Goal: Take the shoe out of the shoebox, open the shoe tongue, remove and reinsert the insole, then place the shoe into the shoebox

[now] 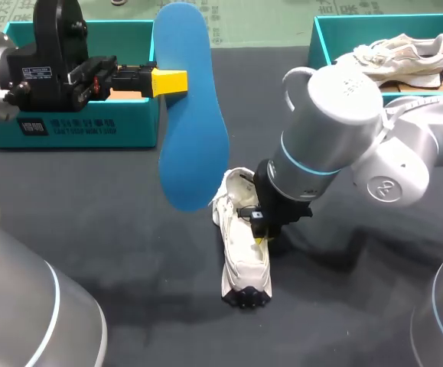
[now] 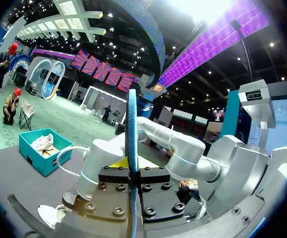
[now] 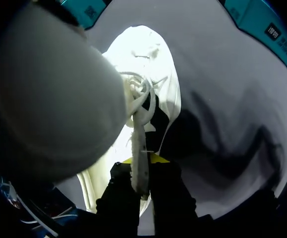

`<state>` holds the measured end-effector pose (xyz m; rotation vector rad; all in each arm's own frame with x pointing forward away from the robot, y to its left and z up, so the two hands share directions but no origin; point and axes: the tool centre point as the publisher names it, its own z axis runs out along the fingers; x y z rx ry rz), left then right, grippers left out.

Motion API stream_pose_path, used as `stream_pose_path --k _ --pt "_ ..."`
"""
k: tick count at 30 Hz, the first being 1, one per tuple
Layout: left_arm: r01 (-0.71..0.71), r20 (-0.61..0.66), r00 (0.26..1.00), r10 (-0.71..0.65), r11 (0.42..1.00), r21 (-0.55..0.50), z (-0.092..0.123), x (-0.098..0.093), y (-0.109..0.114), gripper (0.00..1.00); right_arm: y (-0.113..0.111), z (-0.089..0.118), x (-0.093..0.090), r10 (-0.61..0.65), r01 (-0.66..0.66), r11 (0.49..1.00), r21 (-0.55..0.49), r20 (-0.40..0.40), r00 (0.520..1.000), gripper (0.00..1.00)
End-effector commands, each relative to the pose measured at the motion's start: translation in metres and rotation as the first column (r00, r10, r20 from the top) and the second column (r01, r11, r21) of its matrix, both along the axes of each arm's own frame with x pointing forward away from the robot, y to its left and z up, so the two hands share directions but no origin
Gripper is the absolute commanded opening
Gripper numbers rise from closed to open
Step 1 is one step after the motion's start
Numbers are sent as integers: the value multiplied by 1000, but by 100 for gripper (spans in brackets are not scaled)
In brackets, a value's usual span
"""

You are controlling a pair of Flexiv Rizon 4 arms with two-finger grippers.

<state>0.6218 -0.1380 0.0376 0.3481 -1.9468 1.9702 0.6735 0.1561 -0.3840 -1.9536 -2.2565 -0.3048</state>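
Observation:
A blue insole (image 1: 193, 115) hangs in the air over the table's left middle. My left gripper (image 1: 171, 80) is shut on its edge from the left. In the left wrist view the insole (image 2: 131, 129) stands edge-on between that gripper's (image 2: 132, 164) fingers. The white shoe (image 1: 242, 245) lies on the dark table, toe toward the back. My right gripper (image 1: 262, 238) comes down on its right side. In the right wrist view this gripper (image 3: 142, 161) is shut on a white strip of the shoe (image 3: 150, 64) by the laces. A pale blurred shape hides part of the shoe there.
A teal shoebox (image 1: 76, 126) stands at the back left, behind my left wrist. A second teal shoebox (image 1: 322, 38) at the back right holds another white shoe (image 1: 401, 55). My right arm's elbow (image 1: 336, 130) looms over the table's right middle.

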Motion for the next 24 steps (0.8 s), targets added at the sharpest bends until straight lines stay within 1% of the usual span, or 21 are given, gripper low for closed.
stream_pose_path --k 1,2,3,7,15,19,24 --pt "2 0 1000 -2 1000 1 0 1 -1 0 -1 -4 1 -3 3 1000 18 -4 1000 44" --pt "2 0 1000 -2 1000 1 0 1 -1 0 -2 -2 0 -6 6 1000 20 -2 1000 95" --pt "2 0 1000 -2 1000 1 0 1 -1 0 -3 0 -1 -8 8 999 35 1 1000 100" --pt "2 0 1000 -2 1000 1 0 1 -1 0 -6 10 -3 -16 16 999 44 0 1000 100" --pt "2 0 1000 -2 1000 1 0 1 -1 0 -19 34 -4 -46 49 991 121 -23 999 100" --pt "2 0 1000 -2 1000 1 0 1 -1 0 -32 44 -3 -64 71 973 218 -38 997 100" --pt "2 0 1000 -2 1000 1 0 1 -1 0 -49 53 -2 -74 84 953 291 -42 996 100"
